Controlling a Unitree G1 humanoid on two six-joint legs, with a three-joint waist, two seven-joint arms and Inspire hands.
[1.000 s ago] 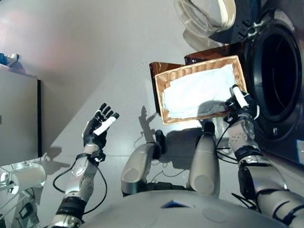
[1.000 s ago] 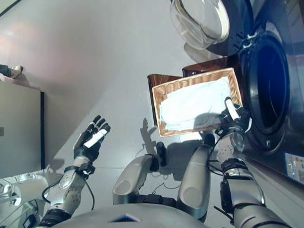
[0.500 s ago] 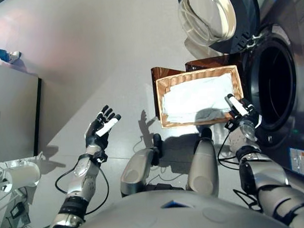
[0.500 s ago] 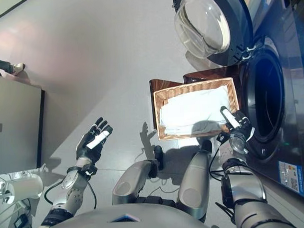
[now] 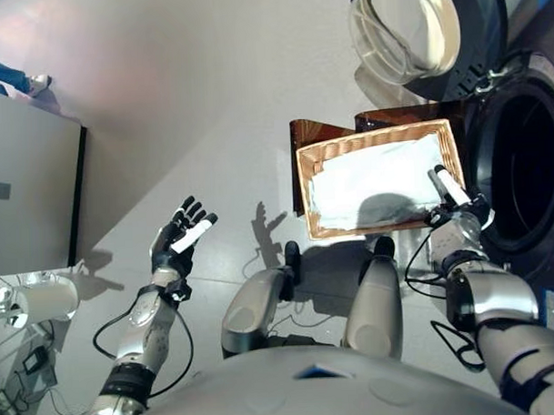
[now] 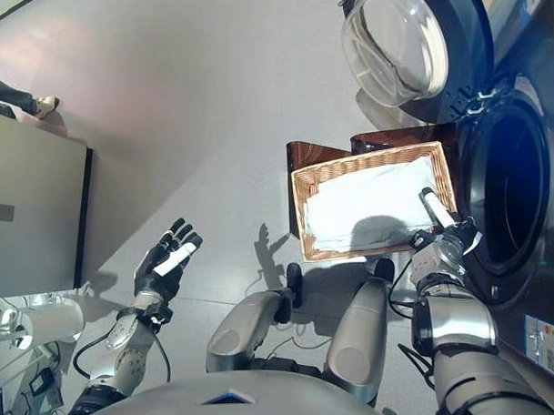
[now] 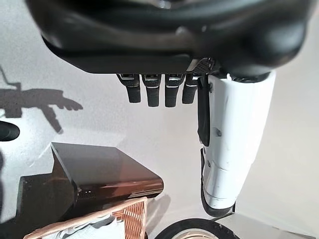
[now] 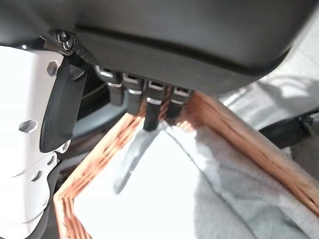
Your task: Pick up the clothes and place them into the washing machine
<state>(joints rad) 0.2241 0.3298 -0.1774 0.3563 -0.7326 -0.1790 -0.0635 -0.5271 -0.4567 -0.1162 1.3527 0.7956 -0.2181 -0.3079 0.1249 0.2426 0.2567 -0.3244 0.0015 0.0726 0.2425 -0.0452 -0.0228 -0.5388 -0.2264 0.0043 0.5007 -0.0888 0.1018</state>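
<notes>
White clothes (image 5: 376, 181) lie folded in a wicker basket (image 5: 305, 184) standing on a dark wooden stand (image 5: 302, 134) on the floor. Beside it on the right, the washing machine drum (image 5: 541, 162) gapes dark, its round glass door (image 5: 407, 25) swung open above. My right hand (image 5: 459, 199) hovers open over the basket's near right corner, fingers straight above the cloth (image 8: 164, 194) and holding nothing. Out at the lower left, my left hand (image 5: 180, 236) is raised with fingers spread, open and empty, well apart from the basket.
A grey cabinet (image 5: 26, 189) stands at the left. A person's shoe (image 5: 38, 84) shows at the far upper left. A white cylindrical object (image 5: 44, 302) lies at the lower left. Pale floor (image 5: 210, 101) stretches between my left hand and the basket.
The camera has shifted, moving the scene rightward in view. My right hand has lowered and opened, and now hovers over the basket's right corner. The left hand stays raised.
</notes>
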